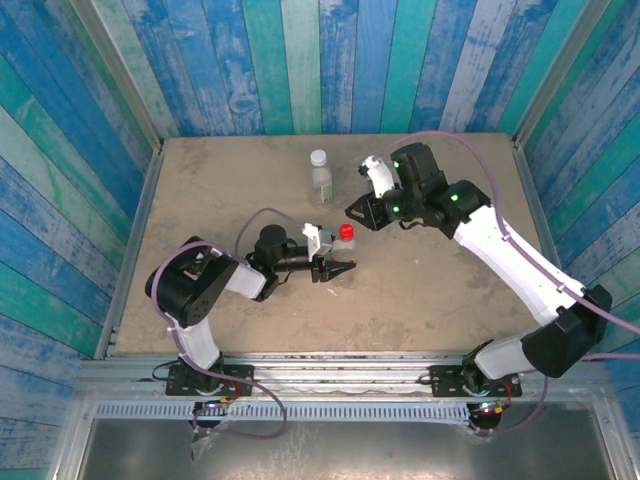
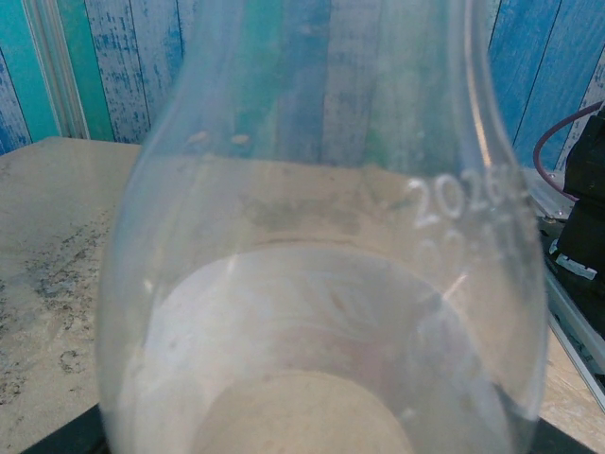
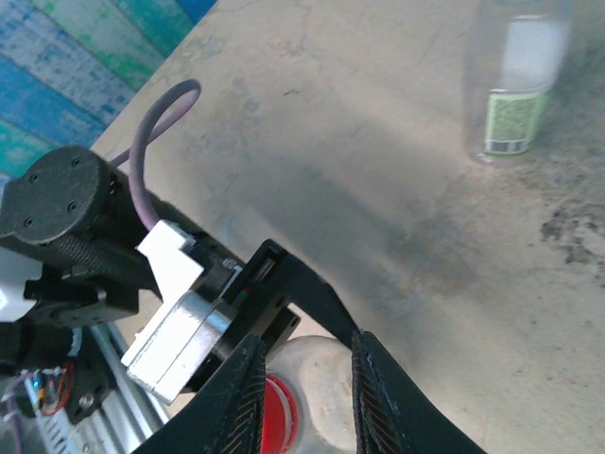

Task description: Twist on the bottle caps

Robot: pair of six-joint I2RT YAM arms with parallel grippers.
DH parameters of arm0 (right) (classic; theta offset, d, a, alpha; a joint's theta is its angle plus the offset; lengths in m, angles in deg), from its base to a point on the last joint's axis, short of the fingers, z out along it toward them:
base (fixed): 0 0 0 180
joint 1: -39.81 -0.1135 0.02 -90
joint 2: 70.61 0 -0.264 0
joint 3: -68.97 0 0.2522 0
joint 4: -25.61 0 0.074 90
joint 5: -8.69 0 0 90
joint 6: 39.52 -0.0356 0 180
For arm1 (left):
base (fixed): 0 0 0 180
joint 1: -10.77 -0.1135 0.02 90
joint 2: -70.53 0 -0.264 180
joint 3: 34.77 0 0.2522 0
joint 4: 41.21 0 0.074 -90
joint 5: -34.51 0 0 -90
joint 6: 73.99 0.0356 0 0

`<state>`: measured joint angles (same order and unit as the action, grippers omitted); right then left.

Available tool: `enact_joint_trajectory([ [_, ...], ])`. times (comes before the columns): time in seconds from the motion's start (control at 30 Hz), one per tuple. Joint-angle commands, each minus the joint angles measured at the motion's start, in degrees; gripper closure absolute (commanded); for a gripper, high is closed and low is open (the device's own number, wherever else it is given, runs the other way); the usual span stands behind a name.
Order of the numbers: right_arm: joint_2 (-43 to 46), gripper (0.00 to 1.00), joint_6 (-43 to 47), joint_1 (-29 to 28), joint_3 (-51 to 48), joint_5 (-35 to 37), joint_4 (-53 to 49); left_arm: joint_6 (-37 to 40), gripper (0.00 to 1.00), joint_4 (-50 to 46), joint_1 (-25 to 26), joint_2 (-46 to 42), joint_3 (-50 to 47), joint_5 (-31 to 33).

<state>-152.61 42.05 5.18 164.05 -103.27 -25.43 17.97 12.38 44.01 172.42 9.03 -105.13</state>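
**Item 1.** The clear bottle [image 2: 321, 284] is pinched in the left claw [image 1: 336, 266] and stands hard up against that claw's camera, shoulder and embossed digits legible. The left claw is pressed in on the bottle's body, and the grip is judged firm. The bottle's long axis runs upward from the claw, neck uppermost. It seems to lean off toward the right claw, but the exact tilt cannot be determined.

**Item 2.** The red cap [image 1: 346, 232] sits at that neck, just above and beyond the left claw. Whether it is threaded home cannot be told.

**Item 3.** The right claw [image 3: 308, 342] reaches in from the far side, right at the cap. Its fingers show a narrow gap, with the cap and the bottle's shoulder seen between and beneath them. Whether the pads bear on the cap cannot be told. This claw is the nearer one for turning. In my judgement the coming move depends on it being centred on the neck's axis.

**Obstruction.** The left claw's own body lies just beneath the right fingers, so contact is a risk on any descent.

**Item 4.** A second bottle [image 1: 320, 182] with a green-white label is beyond both claws. It stands upright on the surface [image 1: 440, 290] with a white cap [image 1: 319, 157] on top, well apart from either claw.
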Motion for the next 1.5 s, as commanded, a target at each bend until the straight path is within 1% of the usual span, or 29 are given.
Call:
enact_joint_trajectory([
  [0.0,-1.0,0.72,2.06,-0.04,1.05,-5.2,-1.13,0.48,0.4,-6.62,0.21,1.37,-0.88,-0.59],
  [0.33,-0.28,0.78,2.41,-0.09,-2.26,-6.76,-1.23,0.09,0.41,-6.71,0.25,1.33,-0.77,0.05],
  [0.7,1.81,0.78,1.83,-0.08,-4.59,-7.4,-2.08,-0.55,0.41,-6.55,0.19,1.77,-0.53,0.71],
  [0.77,2.34,0.75,1.68,-0.01,-4.76,-7.23,-2.04,-0.72,0.41,-6.49,0.19,1.81,-0.47,0.86],
  [0.83,2.82,0.75,1.56,-0.08,-4.92,-7.14,-2.09,-0.76,0.41,-6.36,0.22,1.87,-0.51,0.87],
  [0.97,2.98,0.78,1.38,-0.08,-5.41,-8.05,-2.14,-0.82,0.41,-6.38,0.11,2.01,-0.41,1.12],
  [1.2,4.14,0.8,0.34,-0.08,-6.67,-9.27,-2.57,-1.08,0.41,-6.47,0.16,2.82,0.01,1.4],
  [1.37,6.5,0.79,-1.26,-0.08,-8.62,-9.86,-2.22,-1.47,0.41,-6.19,0.12,3.61,0.46,1.3],
  [1.47,7.61,0.76,-1.76,-0.08,-9.56,-9.54,-1.99,-1.6,0.42,-6.12,0.16,3.75,0.7,1.18],
])
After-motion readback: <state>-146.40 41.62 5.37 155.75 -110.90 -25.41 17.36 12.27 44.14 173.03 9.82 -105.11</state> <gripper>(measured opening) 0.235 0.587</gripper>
